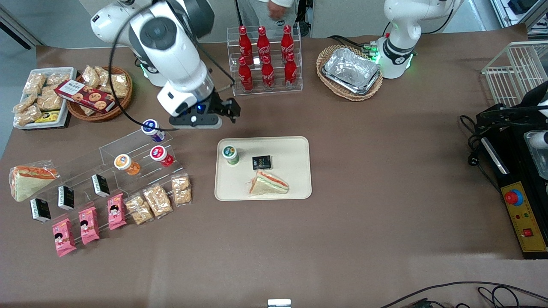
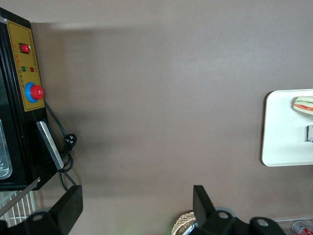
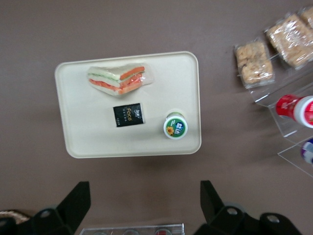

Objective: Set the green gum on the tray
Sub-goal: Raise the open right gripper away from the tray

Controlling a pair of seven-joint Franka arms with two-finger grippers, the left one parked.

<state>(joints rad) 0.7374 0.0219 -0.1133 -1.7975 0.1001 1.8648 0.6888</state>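
On the clear stepped rack toward the working arm's end of the table, a blue-bodied bottle, an orange-bodied bottle and a red bottle are resting on the acrylic steps, with snack packets lying nearer the front camera. Taking the front view as a clock face, the gripper is hovering in the air at about 11 o'clock from the tray, farther from the front camera than its rim, with its fingers spread wide apart and nothing between them. The green gum is standing upright on the tray, in the corner closest to the gripper, at roughly 5 o'clock from the gripper and well apart from it, lower down. A small black packet is lying just beside the gum at about 3 o'clock, and a wrapped sandwich is sitting on the tray nearer the front camera.
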